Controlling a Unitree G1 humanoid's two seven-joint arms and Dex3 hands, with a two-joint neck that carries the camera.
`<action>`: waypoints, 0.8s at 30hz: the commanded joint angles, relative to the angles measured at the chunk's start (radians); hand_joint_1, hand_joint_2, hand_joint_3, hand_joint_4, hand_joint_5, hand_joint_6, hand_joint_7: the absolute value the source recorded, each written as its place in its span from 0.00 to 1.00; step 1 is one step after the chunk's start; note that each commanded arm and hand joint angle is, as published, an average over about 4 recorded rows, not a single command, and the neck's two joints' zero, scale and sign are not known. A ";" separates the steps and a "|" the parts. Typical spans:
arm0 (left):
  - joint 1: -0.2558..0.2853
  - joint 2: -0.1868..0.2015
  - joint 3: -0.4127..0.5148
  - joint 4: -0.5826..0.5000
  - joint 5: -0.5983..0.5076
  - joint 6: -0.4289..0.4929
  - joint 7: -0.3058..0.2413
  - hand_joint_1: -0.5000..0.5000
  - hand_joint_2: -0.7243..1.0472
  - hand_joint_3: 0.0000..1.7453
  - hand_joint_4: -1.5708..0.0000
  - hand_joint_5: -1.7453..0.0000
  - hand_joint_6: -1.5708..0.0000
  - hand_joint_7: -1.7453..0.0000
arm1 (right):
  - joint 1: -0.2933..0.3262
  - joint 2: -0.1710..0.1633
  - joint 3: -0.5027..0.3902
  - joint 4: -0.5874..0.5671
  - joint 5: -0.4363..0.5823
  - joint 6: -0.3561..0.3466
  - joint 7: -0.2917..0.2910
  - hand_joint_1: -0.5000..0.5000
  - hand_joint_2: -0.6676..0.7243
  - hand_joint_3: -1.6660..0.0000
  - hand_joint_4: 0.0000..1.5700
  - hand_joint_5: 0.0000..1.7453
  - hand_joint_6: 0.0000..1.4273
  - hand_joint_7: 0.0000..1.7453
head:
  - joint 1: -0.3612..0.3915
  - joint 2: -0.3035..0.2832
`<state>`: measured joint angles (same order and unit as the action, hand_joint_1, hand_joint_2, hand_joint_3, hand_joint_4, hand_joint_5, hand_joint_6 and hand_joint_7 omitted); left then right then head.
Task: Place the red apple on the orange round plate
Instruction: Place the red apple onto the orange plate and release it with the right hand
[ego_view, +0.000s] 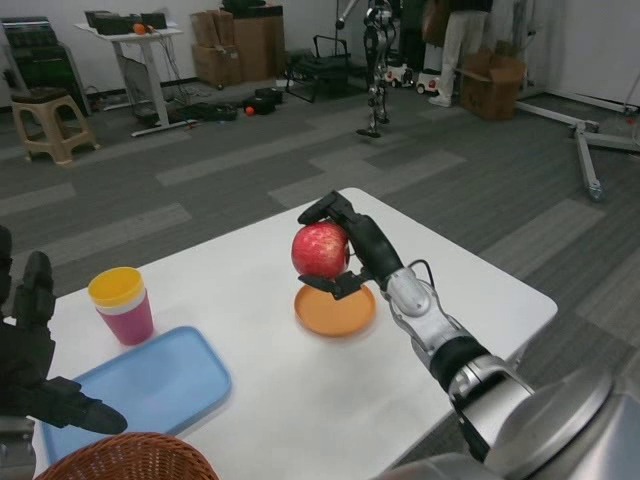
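- Head view. Right hand (352, 247) grips the red apple (320, 250): fingers wrap over the top and far side, thumb under the near lower edge.
- Red apple is held in the air just above the orange round plate (335, 311), over the plate's far left part. Whether the fruit touches the plate cannot be told; a thin gap seems to show below it.
- Orange round plate lies flat on the white table (300, 390), near the table's middle, with its near rim bare.
- Right forearm (440, 340) runs from the lower right corner up toward the plate, silver with a black cuff.
- Left hand (30, 350) sits at the left edge of the picture, over the near left end of the blue tray (150, 385). Fingers are spread apart and hold nothing; one finger points right across the tray's corner.
- Blue tray lies flat on the table, left of the plate and well apart from it.
- Pink cup with a yellow lid (122, 303) stands upright just beyond the tray's far edge.
- Woven basket (130, 460): only its rim shows at the bottom edge, near the tray.
- Writing: none readable on the apple, cup, tray or plate. Cardboard boxes (240, 45) at the far wall carry no legible print at this size.
- Background: beige stool (55, 120) on grey carpet at far left; a person's legs (455, 45) by the boxes at far right.
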<state>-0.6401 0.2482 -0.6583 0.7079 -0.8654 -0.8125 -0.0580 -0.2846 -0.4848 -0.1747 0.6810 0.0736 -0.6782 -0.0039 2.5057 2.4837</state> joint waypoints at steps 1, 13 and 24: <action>0.007 0.006 0.004 -0.001 -0.006 0.000 -0.002 0.00 0.10 0.03 1.00 1.00 0.98 0.92 | -0.084 -0.023 0.002 0.133 -0.055 -0.030 -0.057 0.25 0.09 0.35 0.82 0.78 0.66 0.82 | -0.006 -0.001; -0.011 -0.001 -0.011 0.013 -0.014 0.000 -0.002 0.00 0.10 0.04 1.00 1.00 0.98 0.92 | -0.360 -0.028 0.005 0.581 -0.218 -0.015 -0.216 0.25 0.09 0.43 0.95 0.78 0.62 0.84 | -0.024 -0.019; -0.026 -0.013 -0.032 0.033 -0.026 0.000 -0.002 0.00 0.10 0.05 1.00 1.00 0.97 0.92 | -0.424 -0.038 0.004 0.657 -0.354 0.187 -0.291 0.27 0.14 0.45 0.98 0.78 0.61 0.84 | -0.023 -0.040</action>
<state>-0.6509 0.2388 -0.6827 0.7357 -0.8869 -0.8123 -0.0580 -0.6820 -0.5078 -0.1656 1.3276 -0.2668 -0.5195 -0.2798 2.4817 2.4458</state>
